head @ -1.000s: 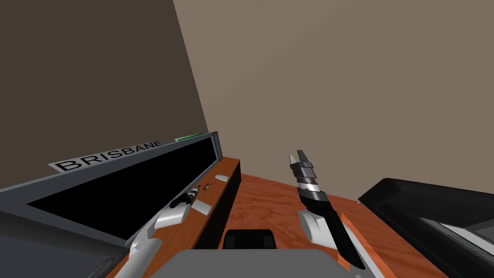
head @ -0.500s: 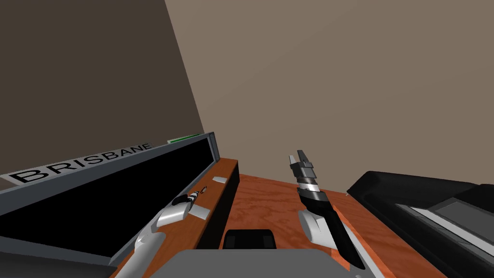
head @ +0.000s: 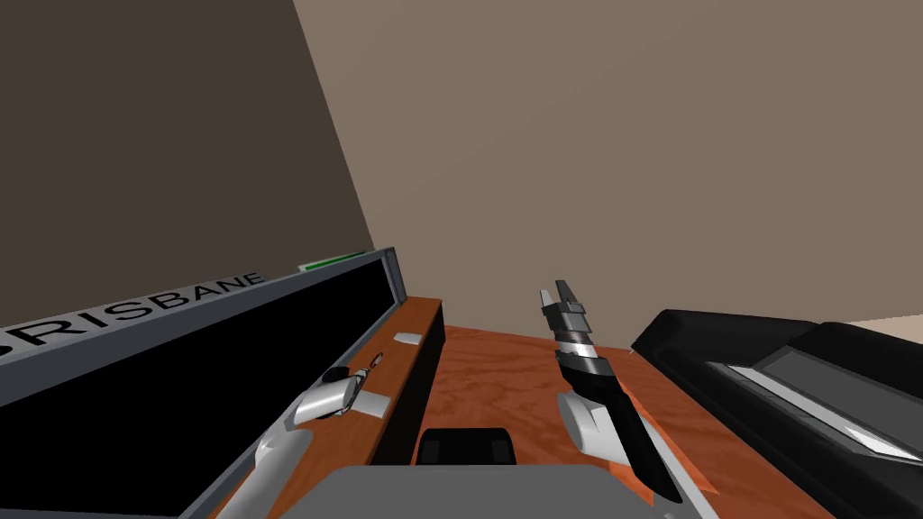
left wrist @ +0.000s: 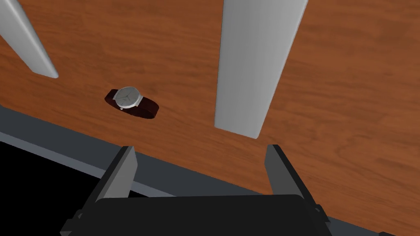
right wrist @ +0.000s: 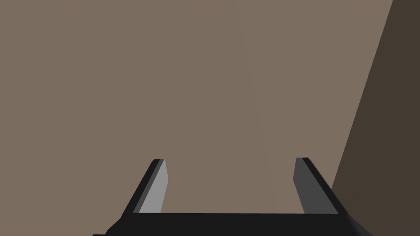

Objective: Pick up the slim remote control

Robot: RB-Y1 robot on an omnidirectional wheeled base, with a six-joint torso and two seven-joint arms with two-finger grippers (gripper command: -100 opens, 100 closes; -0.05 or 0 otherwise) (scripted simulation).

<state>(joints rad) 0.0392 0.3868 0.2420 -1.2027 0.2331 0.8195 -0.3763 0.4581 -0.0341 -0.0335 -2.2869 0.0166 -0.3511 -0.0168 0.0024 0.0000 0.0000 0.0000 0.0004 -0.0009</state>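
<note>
Head camera farther to the right, left gripper (left wrist: 199, 148) lower over the wooden stand (head: 401, 360).

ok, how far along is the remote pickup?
Approach looks done: the left gripper hovers open over the wooden stand, with the light grey remote lying flat just ahead of its fingers and a watch nearby. In hand: lining up on it. Left: lower, close, lift; nothing sits between the fingers yet. A second grey slab lies farther off. The right gripper is open and empty.
</note>
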